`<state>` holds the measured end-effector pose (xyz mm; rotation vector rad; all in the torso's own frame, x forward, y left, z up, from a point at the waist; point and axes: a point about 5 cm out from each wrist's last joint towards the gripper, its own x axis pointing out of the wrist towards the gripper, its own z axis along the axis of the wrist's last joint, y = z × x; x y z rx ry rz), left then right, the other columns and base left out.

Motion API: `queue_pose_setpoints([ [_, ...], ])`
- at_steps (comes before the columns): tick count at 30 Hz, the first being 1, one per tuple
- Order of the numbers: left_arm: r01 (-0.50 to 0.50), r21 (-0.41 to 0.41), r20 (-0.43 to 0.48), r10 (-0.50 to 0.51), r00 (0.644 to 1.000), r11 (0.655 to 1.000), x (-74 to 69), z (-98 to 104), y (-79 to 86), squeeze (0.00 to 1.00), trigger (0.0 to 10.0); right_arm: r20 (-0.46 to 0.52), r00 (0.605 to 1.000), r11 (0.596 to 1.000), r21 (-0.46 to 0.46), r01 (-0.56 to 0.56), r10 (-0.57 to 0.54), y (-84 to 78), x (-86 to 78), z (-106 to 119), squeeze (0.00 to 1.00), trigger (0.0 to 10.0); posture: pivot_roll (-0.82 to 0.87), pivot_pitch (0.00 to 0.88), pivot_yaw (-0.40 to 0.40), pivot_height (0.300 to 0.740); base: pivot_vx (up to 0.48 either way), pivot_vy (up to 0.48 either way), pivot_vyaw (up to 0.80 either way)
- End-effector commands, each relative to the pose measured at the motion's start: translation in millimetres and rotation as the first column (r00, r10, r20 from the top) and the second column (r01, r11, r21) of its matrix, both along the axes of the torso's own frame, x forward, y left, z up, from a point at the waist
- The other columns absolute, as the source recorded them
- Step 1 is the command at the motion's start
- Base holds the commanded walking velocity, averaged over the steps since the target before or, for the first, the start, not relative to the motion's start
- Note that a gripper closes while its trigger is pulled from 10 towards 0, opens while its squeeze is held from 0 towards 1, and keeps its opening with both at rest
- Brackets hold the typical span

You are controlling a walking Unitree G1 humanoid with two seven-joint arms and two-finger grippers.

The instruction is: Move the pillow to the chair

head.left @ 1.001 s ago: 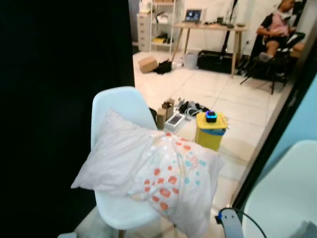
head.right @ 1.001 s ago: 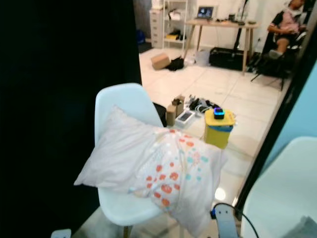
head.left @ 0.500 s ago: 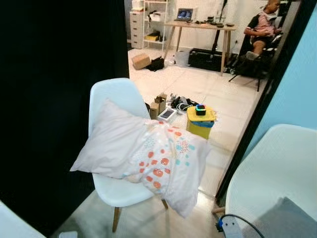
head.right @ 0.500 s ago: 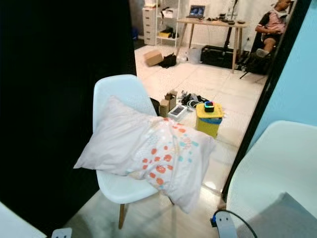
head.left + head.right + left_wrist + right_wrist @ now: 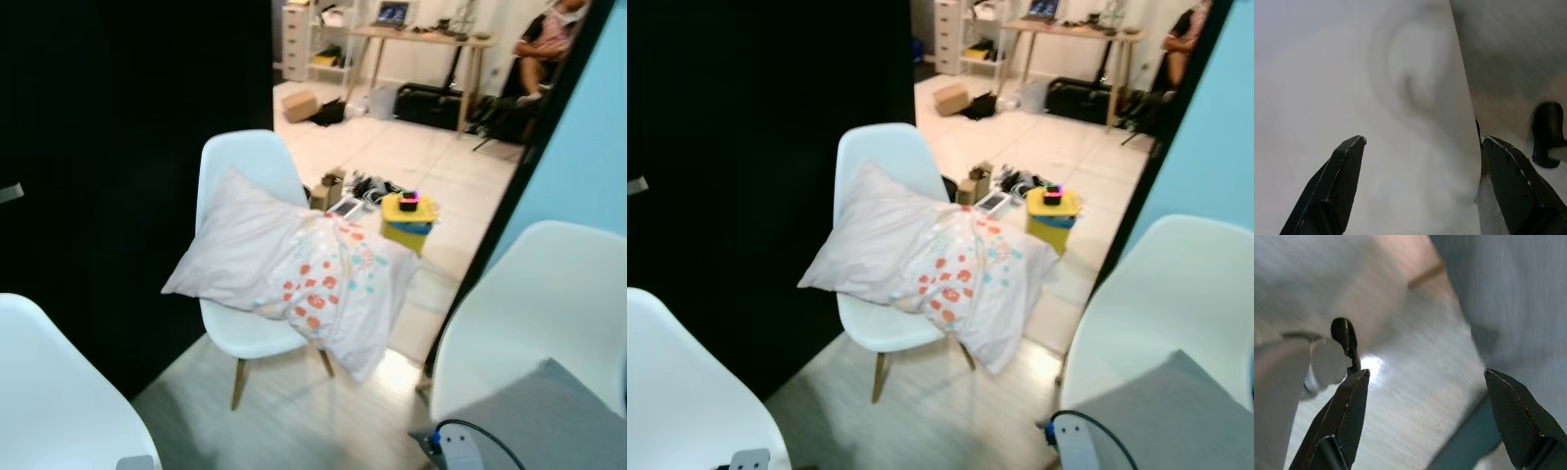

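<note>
Resting across the seat of a white chair (image 5: 240,166), the pillow (image 5: 294,269) leans against the chair's back, its plain white end toward the dark wall (image 5: 108,147) and its orange-and-teal spotted end hanging over the seat's front edge on the robot's right. A second white chair (image 5: 544,323) with a grey cushion (image 5: 549,421) stands near on the right, and part of a third white chair (image 5: 54,392) shows at the lower left. Beyond the pillow, on the tiled floor (image 5: 441,166), a yellow bin (image 5: 409,221) sits beside a scatter of small boxes (image 5: 333,191); farther back a worktop (image 5: 421,39) carries a laptop, and a seated person (image 5: 549,39) is at the far right. The left gripper (image 5: 1420,161) hangs over a white chair surface, its fingers spread wide with nothing between them. The right gripper (image 5: 1422,396) hangs above pale flooring, fingers likewise wide apart and empty.
</note>
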<state>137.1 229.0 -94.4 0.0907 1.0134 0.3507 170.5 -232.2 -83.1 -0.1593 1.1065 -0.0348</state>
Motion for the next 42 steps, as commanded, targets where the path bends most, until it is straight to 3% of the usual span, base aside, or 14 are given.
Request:
queue_pose_setpoints([
  [1,-0.004,-0.004,-0.008,0.004,1.0,1.0,-2.1,-1,0.0,0.0,10.0,-0.008,1.0,1.0,-0.006,0.006,-0.006,-1.8,-1.0,0,0.0,10.0,-0.19,0.0,-0.012,0.74,-0.33,0.0,-0.77],
  [23,-0.003,-0.012,-0.011,0.003,1.0,1.0,-3.2,-2,-1.1,0.0,10.0,-0.011,1.0,1.0,-0.012,0.009,-0.009,-1.2,-0.8,0,0.0,10.0,-0.2,0.0,-0.012,0.74,-0.331,0.0,-0.77],
  [29,0.001,-0.014,-0.009,-0.001,1.0,1.0,-2.9,-1,-0.7,0.0,10.0,0.031,0.998,0.998,-0.006,0.056,-0.056,-2.3,6.3,3,0.0,10.0,-0.2,0.0,-0.007,0.74,-0.333,0.0,-0.76],
  [30,0.003,-0.014,-0.005,-0.003,1.0,1.0,-1.1,-1,-0.7,0.0,10.0,0.086,0.989,0.993,0.019,0.119,-0.12,-4.1,16.7,9,0.0,10.0,-0.2,0.0,-0.006,0.74,-0.33,0.0,-0.76],
  [35,0.004,-0.018,0.008,-0.003,1.0,1.0,3.2,1,-1.2,0.0,10.0,0.143,0.964,0.974,0.061,0.216,-0.223,-16.2,14.2,12,0.0,10.0,-0.21,0.0,-0.004,0.74,-0.329,0.0,-0.77],
  [39,0.009,-0.029,0.039,-0.008,0.999,1.0,13.1,4,-4.3,0.0,10.0,0.291,0.876,0.921,0.182,0.343,-0.384,-27.9,51.4,37,0.0,10.0,-0.21,0.0,-0.003,0.74,-0.287,0.0,-0.76],
  [42,0.013,-0.033,0.045,-0.012,0.999,0.999,15.0,4,-5.2,0.0,10.0,0.321,0.85,0.906,0.209,0.368,-0.419,-31.1,61.1,45,0.0,10.0,-0.21,0.0,-0.001,0.74,-0.259,0.0,-0.76],
])
